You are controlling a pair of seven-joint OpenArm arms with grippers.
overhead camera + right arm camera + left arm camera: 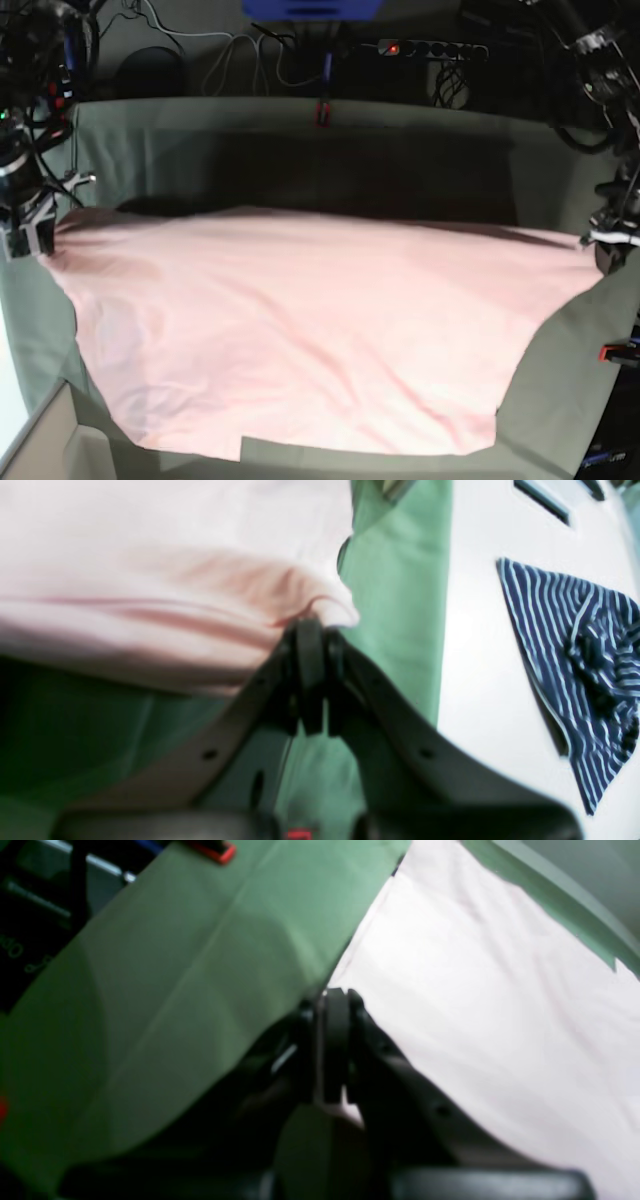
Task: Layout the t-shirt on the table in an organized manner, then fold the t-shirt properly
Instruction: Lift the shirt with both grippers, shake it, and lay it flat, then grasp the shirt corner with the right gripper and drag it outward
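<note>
Two arms hold the shirt up wide, ready to lay it flat.

The pink shirt (pixel 300 330) is stretched over the green table (pixel 300 150), with its far edge lifted and its near edge lying flat. The left gripper (pixel 336 1005) is pinched tight on one corner of the shirt. The right gripper (pixel 312 630) is pinched tight on the other corner, where the cloth bunches up. The print does not show, so I think it faces down. To do this step well, I think both arms should keep the cloth tight between them. They should go down together, at the same speed. They should let go only when the edge lies on the table, or it may wrinkle.
</note>
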